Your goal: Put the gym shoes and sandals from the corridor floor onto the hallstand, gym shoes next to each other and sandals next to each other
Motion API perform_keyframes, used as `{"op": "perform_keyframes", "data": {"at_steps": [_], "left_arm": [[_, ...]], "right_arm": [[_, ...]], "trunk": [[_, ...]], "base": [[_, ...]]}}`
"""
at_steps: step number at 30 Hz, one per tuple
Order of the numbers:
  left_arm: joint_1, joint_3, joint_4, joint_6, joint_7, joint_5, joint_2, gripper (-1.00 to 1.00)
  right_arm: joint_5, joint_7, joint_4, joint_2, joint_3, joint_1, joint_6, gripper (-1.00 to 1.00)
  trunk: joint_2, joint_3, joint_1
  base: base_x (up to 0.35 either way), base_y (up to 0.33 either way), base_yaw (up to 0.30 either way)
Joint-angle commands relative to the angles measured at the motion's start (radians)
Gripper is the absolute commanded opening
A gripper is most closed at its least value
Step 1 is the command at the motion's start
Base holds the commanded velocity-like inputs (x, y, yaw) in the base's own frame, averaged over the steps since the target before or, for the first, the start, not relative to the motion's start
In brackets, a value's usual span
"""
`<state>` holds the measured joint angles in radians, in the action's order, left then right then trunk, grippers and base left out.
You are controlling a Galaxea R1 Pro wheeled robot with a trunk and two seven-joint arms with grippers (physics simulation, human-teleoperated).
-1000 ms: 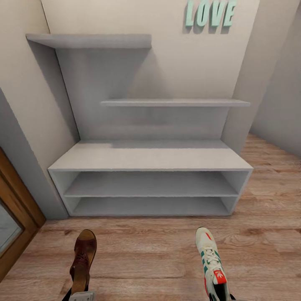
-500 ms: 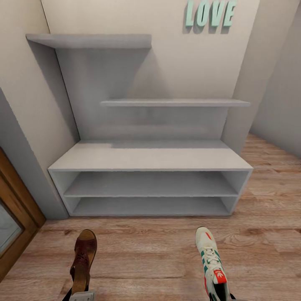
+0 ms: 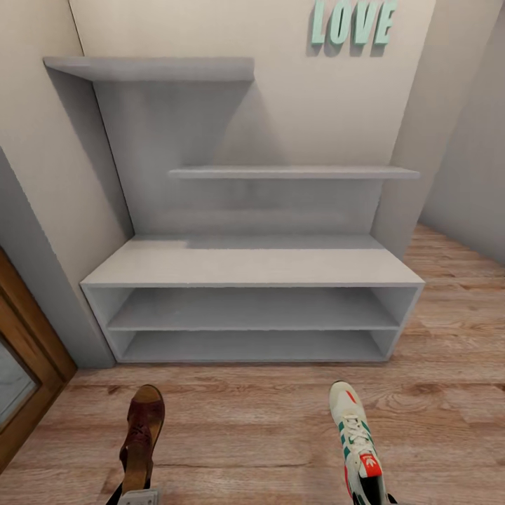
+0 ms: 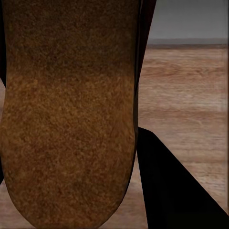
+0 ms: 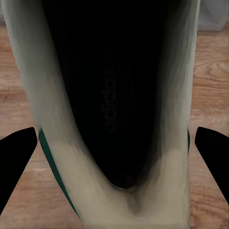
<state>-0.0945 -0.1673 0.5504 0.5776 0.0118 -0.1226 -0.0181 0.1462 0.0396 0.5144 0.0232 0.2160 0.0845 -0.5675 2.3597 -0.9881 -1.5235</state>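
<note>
The pale grey hallstand point(image 3: 252, 265) stands against the wall straight ahead, with its bench top and two open lower shelves bare. One dark brown sandal point(image 3: 142, 435) hangs over the corridor floor point(image 3: 245, 428) at the lower left, toe toward the rack, and my left gripper point(image 3: 137, 496) is shut on its heel end. Its brown sole point(image 4: 67, 109) sits close in the left wrist view beside a black finger point(image 4: 176, 191). At the lower right, my right gripper point(image 3: 372, 495) is shut on one cream-white gym shoe point(image 3: 354, 431). Black fingertips point(image 5: 16, 152) flank its heel opening point(image 5: 114, 95).
Stepped wall shelves point(image 3: 291, 172) rise above the bench, under green "LOVE" letters point(image 3: 354, 21). A wooden door frame point(image 3: 31, 358) stands at the left. A wall corner point(image 3: 407, 175) borders the rack on the right, and the wood floor runs on past it.
Both held shoes have slipped a few pixels toward the near edge of the head view. The rack and the rest of the scene have not moved.
</note>
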Motion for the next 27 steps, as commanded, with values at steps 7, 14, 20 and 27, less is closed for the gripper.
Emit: {"op": "perform_keyframes", "data": {"at_steps": [7, 14, 20, 27], "left_arm": [[-0.011, -0.007, 0.000, -0.012, 0.000, -0.013, -0.003, -1.00], [-0.032, -0.003, 0.018, -0.065, -0.001, -0.018, -0.012, -1.00], [-0.137, -0.001, 0.054, -0.247, -0.003, -0.020, -0.026, -1.00], [-0.274, 0.072, 0.073, -0.477, -0.008, -0.022, -0.049, -1.00]], "right_arm": [[0.006, 0.000, 0.006, 0.047, 0.015, 0.001, -0.004, -1.00], [-0.012, 0.002, 0.013, 0.137, 0.171, 0.001, -0.002, -1.00], [-0.037, 0.005, 0.065, 0.212, 0.412, 0.001, 0.004, -1.00], [-0.108, 0.004, 0.096, 0.283, 0.630, 0.001, 0.066, -1.00]], "trunk": [[0.000, -0.001, 0.000], [0.000, -0.001, 0.000], [0.000, -0.001, 0.000], [0.000, -0.001, 0.000]], "base": [[0.000, 0.000, 0.000], [0.000, 0.000, 0.000], [0.000, 0.000, 0.000], [0.000, 0.000, 0.000]]}}
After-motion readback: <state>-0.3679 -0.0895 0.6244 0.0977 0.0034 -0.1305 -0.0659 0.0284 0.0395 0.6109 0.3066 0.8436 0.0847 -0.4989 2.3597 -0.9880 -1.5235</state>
